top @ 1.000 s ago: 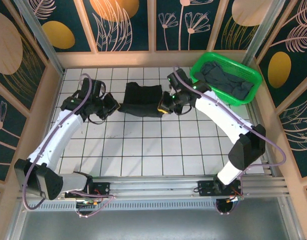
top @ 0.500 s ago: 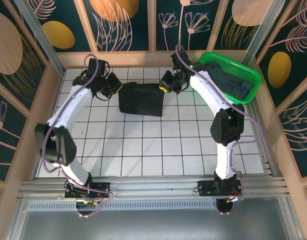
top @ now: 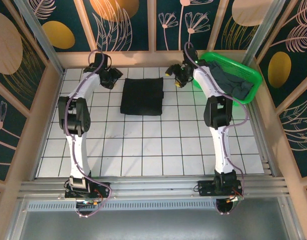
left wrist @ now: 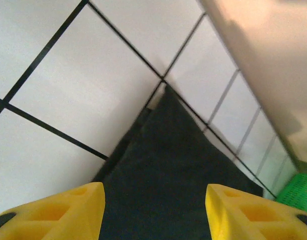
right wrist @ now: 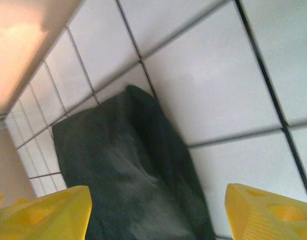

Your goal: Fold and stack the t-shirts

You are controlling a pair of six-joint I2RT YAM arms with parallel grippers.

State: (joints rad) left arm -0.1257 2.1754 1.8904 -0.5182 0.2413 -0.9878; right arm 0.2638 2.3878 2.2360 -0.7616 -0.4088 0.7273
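Note:
The black t-shirt (top: 141, 96) lies folded into a neat rectangle on the white tiles at the far middle of the table. My left gripper (top: 110, 78) hovers just off its far left corner and is open. My right gripper (top: 173, 77) hovers off the far right corner, also open. In the left wrist view the black t-shirt (left wrist: 178, 165) lies flat below and beyond the left gripper (left wrist: 156, 215). In the right wrist view the black t-shirt (right wrist: 123, 170) likewise lies beneath the right gripper (right wrist: 156, 215), with nothing pinched. A slate grey t-shirt (top: 227, 80) sits crumpled in the basket.
The green plastic basket (top: 239, 63) stands at the far right corner, close behind the right arm. The wooden back wall (top: 143, 59) runs just beyond both grippers. White tiled table (top: 158, 145) stretches towards the arm bases.
Both arms swept from mid-table to the far edge, carrying the black t-shirt's edge over into a flat rectangle. Both grippers, shut on the cloth before, have opened and let it go.

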